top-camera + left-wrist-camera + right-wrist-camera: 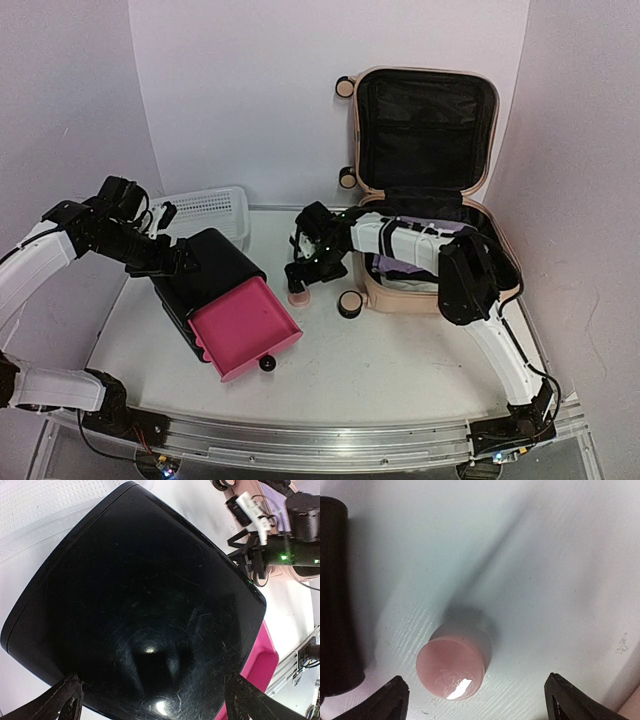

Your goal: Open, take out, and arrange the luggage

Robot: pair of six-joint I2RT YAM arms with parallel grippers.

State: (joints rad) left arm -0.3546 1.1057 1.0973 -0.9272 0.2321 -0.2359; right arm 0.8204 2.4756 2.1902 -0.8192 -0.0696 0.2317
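The luggage (425,130) stands open at the back right, its lid upright and black lining showing. The lower shell (400,297) lies on the table with purple and white items (398,268) inside. My right gripper (298,280) reaches left of it and hangs open over a small pink cylinder (297,297). In the right wrist view the pink cylinder (452,667) stands upright on the white table between the fingertips (392,700), untouched by them. My left gripper (160,707) is open, with its fingers (65,700) spread above the black drawer box (140,595).
The black drawer box (212,268) sits at centre left with one pink drawer (245,325) pulled out toward the front. A white mesh basket (210,210) stands behind it. A luggage wheel (350,304) rests beside the cylinder. A dark rounded object (335,595) fills the right wrist view's left edge.
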